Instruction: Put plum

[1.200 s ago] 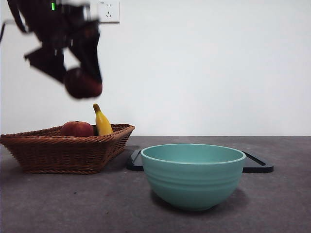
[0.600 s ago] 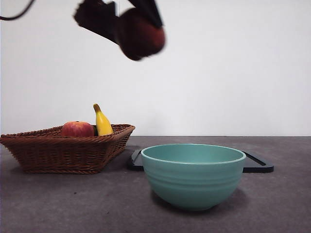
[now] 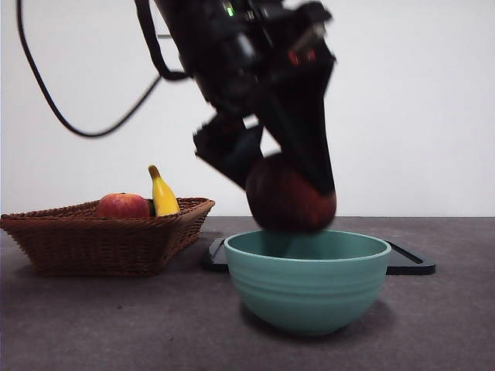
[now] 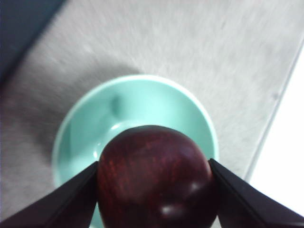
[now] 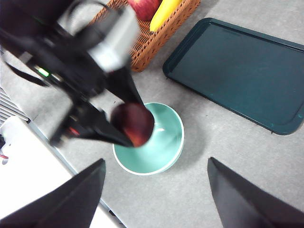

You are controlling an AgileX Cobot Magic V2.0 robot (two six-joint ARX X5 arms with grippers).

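We are looking level across the table from low in front, close to the bowl [image 3: 307, 278]; the left wrist camera is peering straight down into it from near, while the right wrist camera is viewing it from high, well apart

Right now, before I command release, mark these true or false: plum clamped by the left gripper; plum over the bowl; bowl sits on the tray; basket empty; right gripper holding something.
1. The left gripper clamps the plum: true.
2. The plum hangs over the teal bowl: true.
3. The bowl sits on the dark tray: false, it stands on the table beside it.
4. The basket is empty: false, it holds a red fruit and a banana.
5. The right gripper holds something: false, it is open.
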